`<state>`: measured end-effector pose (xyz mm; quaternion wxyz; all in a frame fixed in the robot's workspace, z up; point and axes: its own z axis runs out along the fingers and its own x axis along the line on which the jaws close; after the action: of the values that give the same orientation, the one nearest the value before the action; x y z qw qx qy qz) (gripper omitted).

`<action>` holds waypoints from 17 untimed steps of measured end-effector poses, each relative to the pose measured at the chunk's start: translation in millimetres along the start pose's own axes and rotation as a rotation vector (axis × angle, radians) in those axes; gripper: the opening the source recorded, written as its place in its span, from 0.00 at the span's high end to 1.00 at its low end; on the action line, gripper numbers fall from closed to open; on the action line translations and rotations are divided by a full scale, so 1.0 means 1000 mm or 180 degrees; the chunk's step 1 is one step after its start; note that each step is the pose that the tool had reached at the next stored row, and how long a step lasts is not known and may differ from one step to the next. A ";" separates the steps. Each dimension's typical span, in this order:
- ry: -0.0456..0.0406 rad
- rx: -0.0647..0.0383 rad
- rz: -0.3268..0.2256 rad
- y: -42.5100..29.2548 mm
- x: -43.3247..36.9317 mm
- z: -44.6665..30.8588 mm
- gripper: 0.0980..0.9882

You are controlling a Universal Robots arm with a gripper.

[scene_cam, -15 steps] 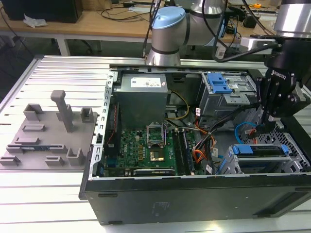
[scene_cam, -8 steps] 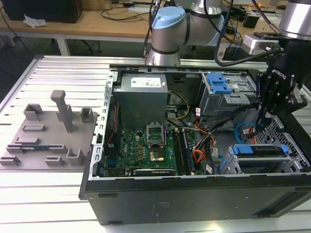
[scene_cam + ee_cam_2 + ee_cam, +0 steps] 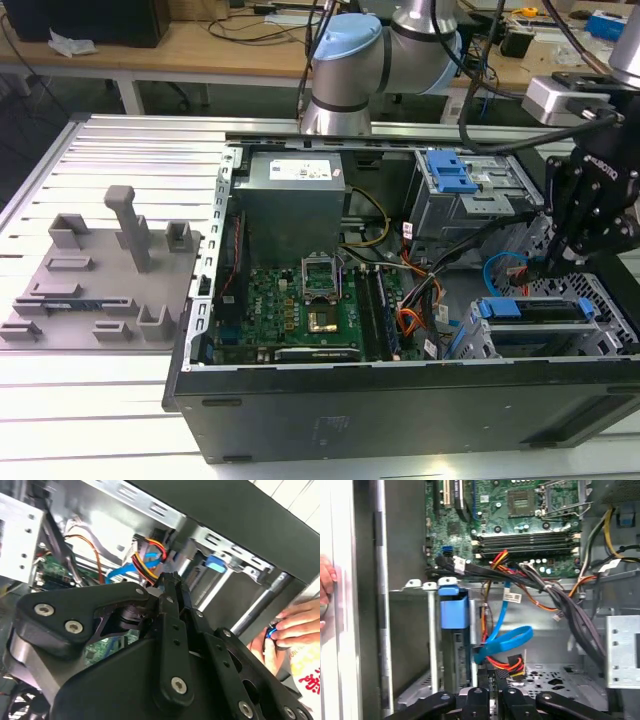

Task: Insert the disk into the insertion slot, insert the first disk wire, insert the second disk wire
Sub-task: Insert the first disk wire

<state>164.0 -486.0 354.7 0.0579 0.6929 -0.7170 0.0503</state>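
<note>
i have the black gripper (image 3: 548, 268) down inside the open black computer case (image 3: 400, 410), which lies on the slotted aluminium bench (image 3: 130, 150). the gripper is nearly closed and most likely holds something, but from these views i cannot tell what.

the disk (image 3: 535, 312), in its bright blue plastic carrier, sits in the insertion slot (image 3: 605, 305), the low grey sheet-metal drive cage just beside and below the gripper tip. in the first wrist view the carrier's blue end (image 3: 454, 611) stands at the mouth of the cage wall (image 3: 412, 645), close to one side of the gripper (image 3: 492, 696).

directly ahead of the gripper tip lie a flat bright blue data cable (image 3: 506, 637) and a red, yellow and black wire bundle (image 3: 511, 662) ending in a dark plug. the plug is very near the tip, but i cannot tell if they touch. in the second wrist view the same bundle (image 3: 148, 562) and blue cable (image 3: 125, 571) sit just past the gripper (image 3: 167, 578).

further beyond the gripper is the green motherboard (image 3: 520, 520). the taller grey cage with a blue latch (image 3: 452, 172) stands behind the gripper. a person's hand (image 3: 295, 625) rests outside the case wall, on the far side of the disk from the gripper. a grey moulded fixture plate (image 3: 90, 285) lies well apart, across the case.
</note>
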 end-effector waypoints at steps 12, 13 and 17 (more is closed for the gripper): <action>-0.0029 -0.0040 -0.0001 -0.0063 0.0182 0.0033 0.93; -0.0029 -0.0026 0.0006 -0.0045 0.0182 0.0034 0.93; -0.0032 0.0056 0.0022 -0.0010 0.0182 0.0039 0.93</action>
<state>164.4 -504.6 353.6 0.0480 0.6911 -0.7192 0.0532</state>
